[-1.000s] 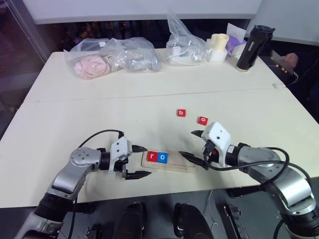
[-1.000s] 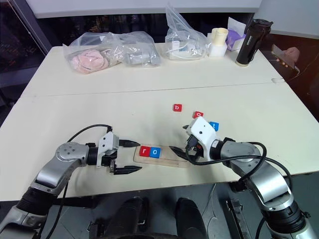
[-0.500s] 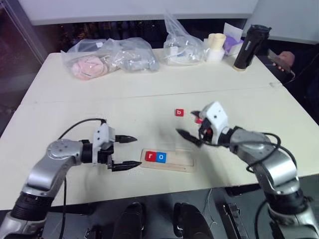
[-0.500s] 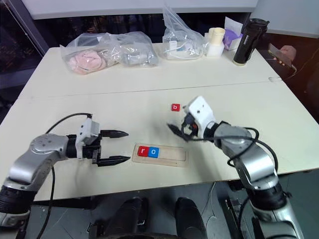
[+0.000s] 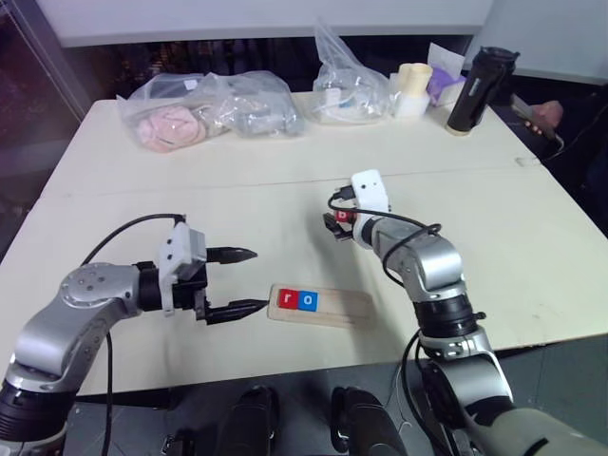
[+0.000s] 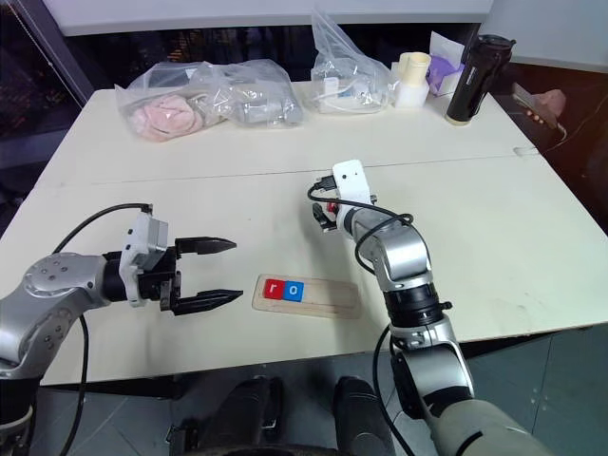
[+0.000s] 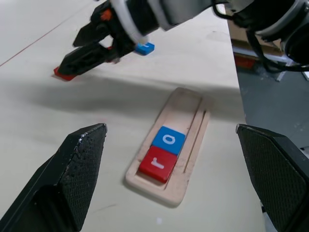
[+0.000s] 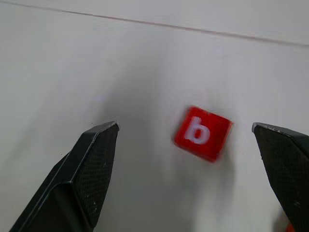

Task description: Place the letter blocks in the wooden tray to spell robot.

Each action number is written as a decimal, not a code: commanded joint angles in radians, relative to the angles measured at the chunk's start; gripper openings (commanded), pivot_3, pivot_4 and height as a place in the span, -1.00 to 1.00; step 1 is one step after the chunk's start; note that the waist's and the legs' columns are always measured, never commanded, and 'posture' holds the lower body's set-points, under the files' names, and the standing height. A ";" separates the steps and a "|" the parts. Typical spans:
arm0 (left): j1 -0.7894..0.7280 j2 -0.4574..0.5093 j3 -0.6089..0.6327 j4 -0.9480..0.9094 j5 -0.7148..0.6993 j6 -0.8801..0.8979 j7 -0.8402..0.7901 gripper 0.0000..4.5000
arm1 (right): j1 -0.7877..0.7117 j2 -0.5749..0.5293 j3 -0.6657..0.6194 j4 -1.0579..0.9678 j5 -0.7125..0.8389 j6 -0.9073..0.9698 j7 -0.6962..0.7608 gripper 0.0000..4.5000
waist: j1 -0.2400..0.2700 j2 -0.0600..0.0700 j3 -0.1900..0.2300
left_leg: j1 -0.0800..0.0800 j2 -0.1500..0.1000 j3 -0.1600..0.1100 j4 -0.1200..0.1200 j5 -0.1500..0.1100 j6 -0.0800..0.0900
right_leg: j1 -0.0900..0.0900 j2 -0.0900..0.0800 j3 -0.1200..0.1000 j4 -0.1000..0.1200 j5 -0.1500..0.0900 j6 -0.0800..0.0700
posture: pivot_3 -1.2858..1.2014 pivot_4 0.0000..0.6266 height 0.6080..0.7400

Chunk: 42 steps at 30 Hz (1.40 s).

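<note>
The wooden tray (image 5: 320, 306) lies on the table (image 5: 142, 199) near the front edge. It carries two letter blocks at its left end — a red "r" block (image 5: 288, 299) and, touching it, a blue "o" block (image 5: 309, 301); the remainder of the groove is bare.

The left end effector (image 5: 239, 282) hangs just left of the tray, fingers wide apart, holding nothing.

The right end effector (image 8: 193, 169) is farther back on the table, beyond the tray, fingers spread wide and empty. A red "b" block (image 8: 202, 133) lies flat on the table between its fingers, touching neither. A blue block (image 7: 144, 48) rests beside that end effector — its letter cannot be read.

Plastic bags (image 5: 211, 106) and a dark bottle (image 5: 479, 90) stand at the far edge.
</note>
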 commanded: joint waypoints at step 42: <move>-0.077 -0.050 -0.120 0.024 0.059 -0.085 0.006 1.00 | 0.141 -0.195 -0.068 -0.499 0.032 0.347 0.128 -0.48 | -0.009 0.001 0.001 | 0.005 0.001 0.010 -0.004 0.000 0.000 | -0.005 -0.001 0.009 0.008 -0.003 -0.001 | 0.03 -0.52 1.00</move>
